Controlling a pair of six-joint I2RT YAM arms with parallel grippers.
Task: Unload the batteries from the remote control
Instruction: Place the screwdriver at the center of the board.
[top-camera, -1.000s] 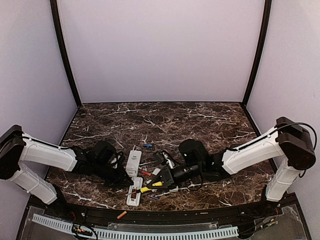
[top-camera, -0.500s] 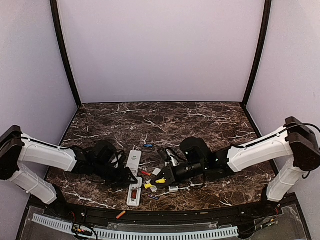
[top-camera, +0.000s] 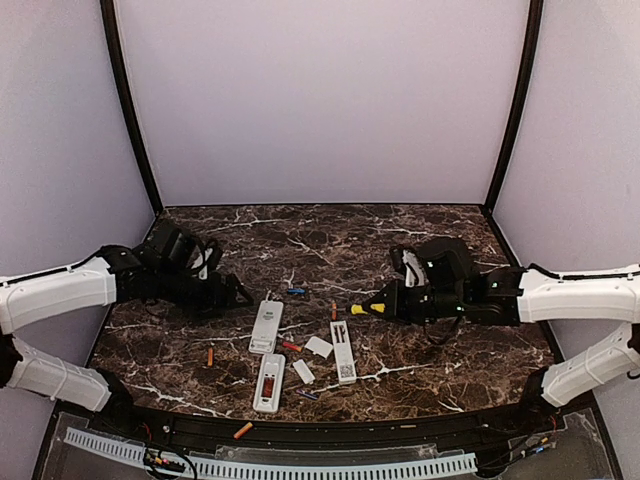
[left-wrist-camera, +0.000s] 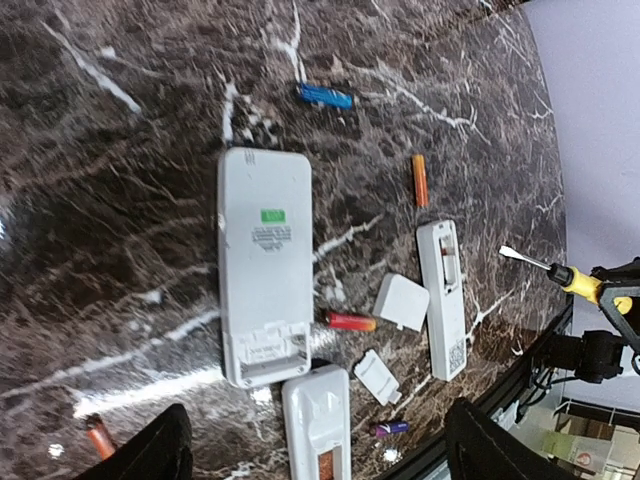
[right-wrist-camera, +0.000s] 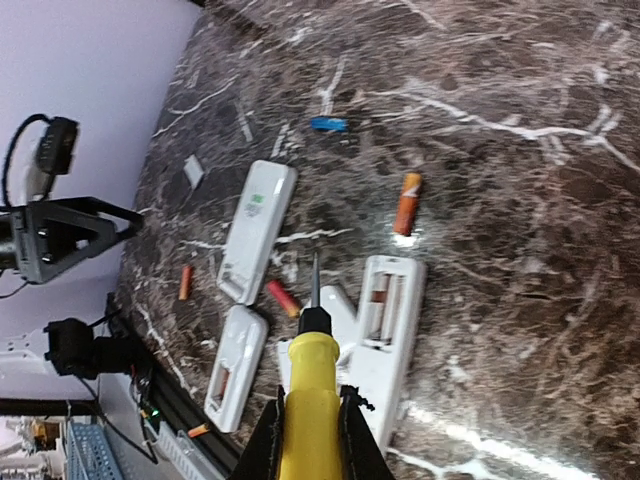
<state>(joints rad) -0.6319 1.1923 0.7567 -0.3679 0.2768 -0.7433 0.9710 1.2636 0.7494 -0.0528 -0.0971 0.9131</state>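
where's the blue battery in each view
Top external: the blue battery lies mid-table, just beyond the far end of the large white remote.
Left wrist: the battery sits near the top edge, up and right of that remote.
Right wrist: the battery is upper middle, above the screwdriver tip.
Shared landmark: the large white remote beside it.

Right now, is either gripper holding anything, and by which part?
The right gripper clamps the slim yellow-handled screwdriver by its yellow handle, its metal tip left free. The left gripper is open and holds nothing.
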